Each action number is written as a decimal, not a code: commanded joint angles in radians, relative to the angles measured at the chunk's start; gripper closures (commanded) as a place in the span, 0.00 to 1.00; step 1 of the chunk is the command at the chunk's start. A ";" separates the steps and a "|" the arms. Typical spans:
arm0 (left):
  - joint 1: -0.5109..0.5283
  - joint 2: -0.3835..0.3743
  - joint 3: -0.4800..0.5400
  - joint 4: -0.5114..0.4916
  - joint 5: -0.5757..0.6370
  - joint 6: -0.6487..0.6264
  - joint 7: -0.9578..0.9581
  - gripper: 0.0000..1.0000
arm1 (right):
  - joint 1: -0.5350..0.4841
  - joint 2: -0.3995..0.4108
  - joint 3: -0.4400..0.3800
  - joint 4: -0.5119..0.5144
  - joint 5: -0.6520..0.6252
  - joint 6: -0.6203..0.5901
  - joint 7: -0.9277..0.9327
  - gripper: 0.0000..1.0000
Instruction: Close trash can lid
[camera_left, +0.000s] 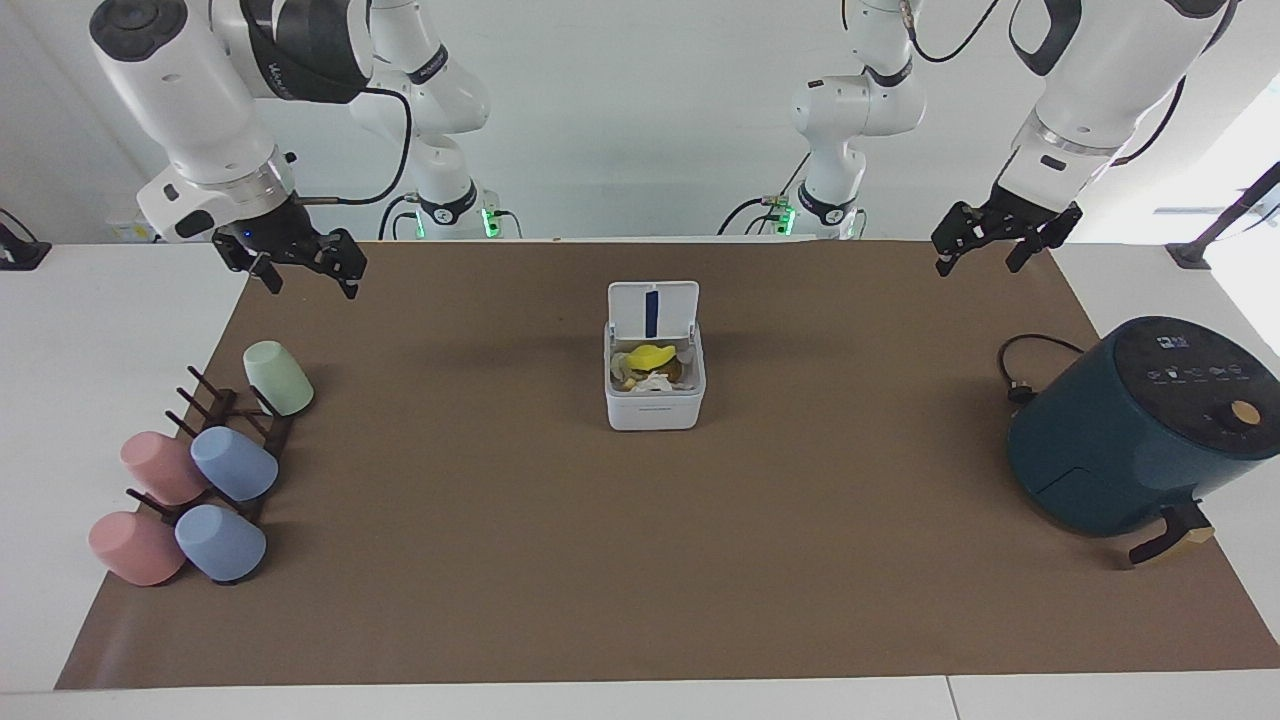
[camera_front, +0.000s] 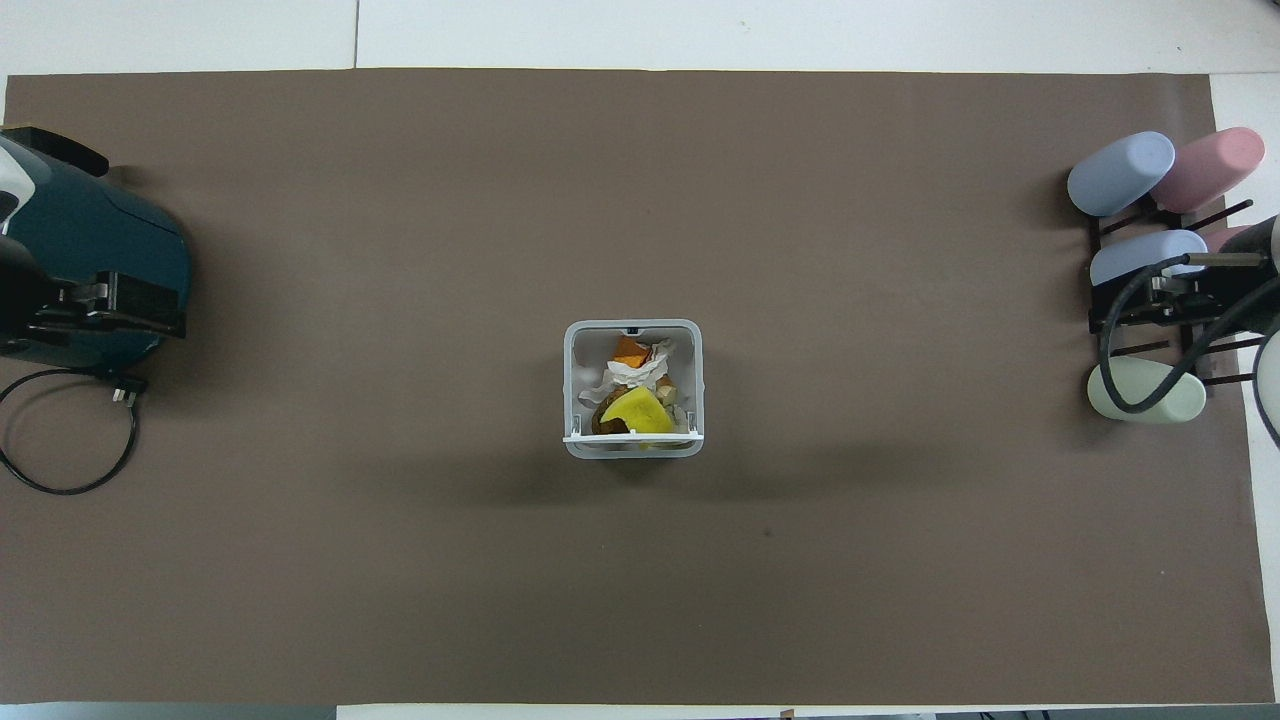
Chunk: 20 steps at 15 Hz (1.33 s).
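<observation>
A: In the middle of the desk (camera_left: 60, 330), on the brown mat (camera_left: 640, 560), what stands there?

B: The trash can (camera_left: 655, 405), well apart from every edge of the desk. The lid (camera_left: 653, 311) stands upright on the side nearer the robots, dark blue stripe showing, so the can is open. Yellow, orange and white scraps (camera_front: 632, 395) lie inside.

A: And the arms?

B: The left pincer (camera_left: 985, 243) hangs in the air over the mat's end nearest the left arm's base, fingers spread apart, holding nothing. The right pincer (camera_left: 305, 268) hangs over the mat's end nearest the right arm's base, fingers likewise apart and empty. Both are well apart from the can.

A: Anything else?

B: A dark teal air fryer (camera_left: 1135, 425) sits at the left arm's end, its cord (camera_front: 60, 440) looped beside it. A rack of pastel cups (camera_left: 215, 470) sits at the right arm's end
</observation>
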 joint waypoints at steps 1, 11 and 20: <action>-0.009 -0.016 0.004 -0.013 0.005 0.003 0.010 0.00 | -0.011 -0.024 0.009 -0.029 0.002 0.022 -0.008 0.00; -0.041 -0.021 -0.014 -0.016 0.005 0.000 -0.005 0.00 | -0.011 -0.024 0.009 -0.029 0.002 0.022 -0.008 0.00; -0.445 -0.122 -0.020 -0.235 -0.044 0.164 -0.439 1.00 | -0.011 -0.024 0.009 -0.029 0.002 0.022 -0.008 0.00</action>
